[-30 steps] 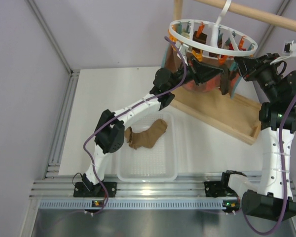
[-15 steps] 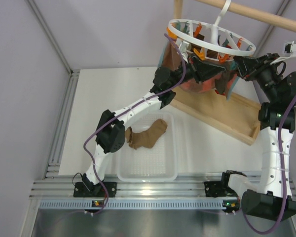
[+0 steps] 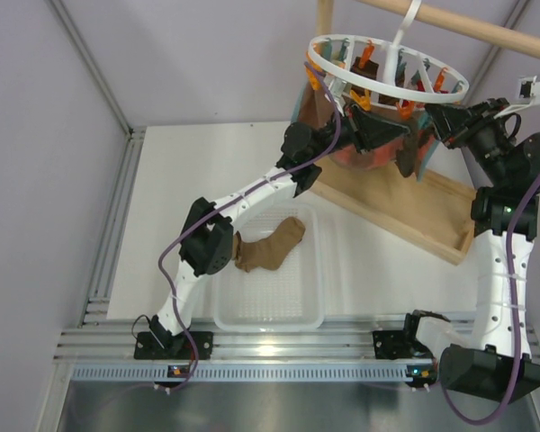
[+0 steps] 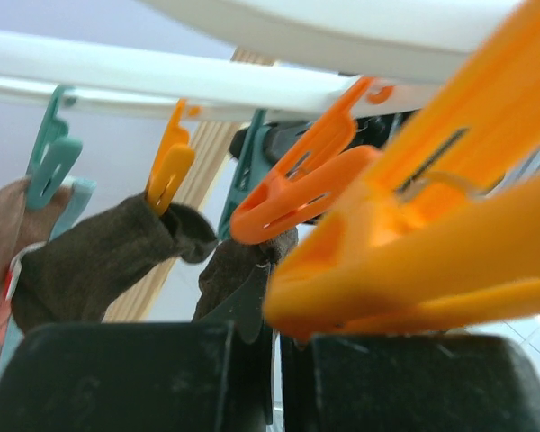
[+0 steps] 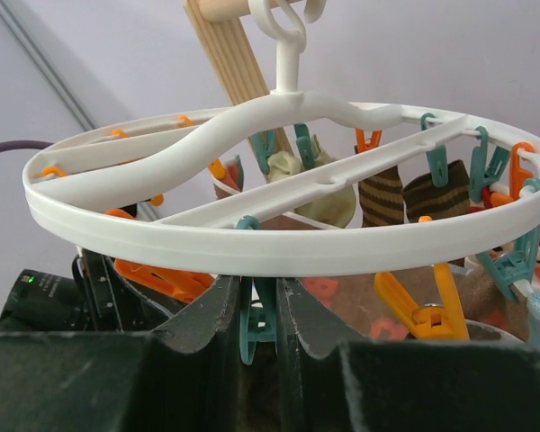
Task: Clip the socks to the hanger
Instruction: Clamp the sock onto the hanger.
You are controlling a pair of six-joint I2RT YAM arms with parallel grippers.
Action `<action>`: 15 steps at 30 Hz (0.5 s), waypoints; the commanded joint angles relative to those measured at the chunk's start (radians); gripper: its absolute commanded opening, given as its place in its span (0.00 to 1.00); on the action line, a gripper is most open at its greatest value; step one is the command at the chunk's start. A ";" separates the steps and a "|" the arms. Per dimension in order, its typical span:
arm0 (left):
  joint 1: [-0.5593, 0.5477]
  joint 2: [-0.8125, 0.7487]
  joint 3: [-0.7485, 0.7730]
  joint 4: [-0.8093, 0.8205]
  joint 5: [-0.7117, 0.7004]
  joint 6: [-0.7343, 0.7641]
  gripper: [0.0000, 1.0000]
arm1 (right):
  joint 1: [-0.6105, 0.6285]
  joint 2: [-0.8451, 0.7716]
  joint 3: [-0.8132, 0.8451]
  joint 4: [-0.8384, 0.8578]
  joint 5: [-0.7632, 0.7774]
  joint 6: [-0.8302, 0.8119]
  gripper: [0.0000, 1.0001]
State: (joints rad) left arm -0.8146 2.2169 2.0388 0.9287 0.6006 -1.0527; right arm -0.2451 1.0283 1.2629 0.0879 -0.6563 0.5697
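Levelled again after a brief tilt half a second back: hanger [image 3: 311,56], white ring near its first attitude under the wooden rod [image 3: 468,27]; left elbow nudged slightly toward the tan sock [image 3: 270,245]. Item 1, left gripper [image 4: 274,346]: raised just under the ring's near-left rim, fingers pressed fully together, a dark scrap poking up from the seam between them, nature unclear. Close above its right finger, a large blurred orange peg [image 4: 405,270]; just beyond, a dark brown sock [image 4: 99,261] pinched in a yellow-orange peg [image 4: 169,171]. Item 2, right gripper [image 5: 258,306]: under the ring's right side, nearly closed, squeezing 1 teal peg [image 5: 256,328] hanging from the rim. Item 3, socks already clipped on the far side in the right wrist view: at least 3, among them 2 striped socks [image 5: 381,193]. Item 4, tan sock: lying loose and flat in the white tray [image 3: 310,310], well below and apart from both grippers, just beside the left arm's elbow.
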 commanded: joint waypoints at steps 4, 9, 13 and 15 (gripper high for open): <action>0.014 0.009 0.044 0.073 0.028 -0.052 0.00 | -0.011 -0.002 -0.008 0.088 -0.075 0.032 0.00; 0.014 0.015 0.069 0.088 0.034 -0.079 0.00 | -0.014 0.003 -0.016 0.102 -0.091 0.044 0.00; 0.012 0.020 0.092 0.104 0.048 -0.090 0.00 | -0.016 0.006 -0.019 0.121 -0.109 0.061 0.00; 0.011 0.021 0.104 0.108 0.054 -0.096 0.00 | -0.017 0.007 -0.020 0.133 -0.123 0.073 0.00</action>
State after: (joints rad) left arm -0.8040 2.2379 2.0804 0.9436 0.6357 -1.1244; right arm -0.2539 1.0363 1.2499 0.1478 -0.7109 0.6186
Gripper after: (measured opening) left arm 0.014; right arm 0.154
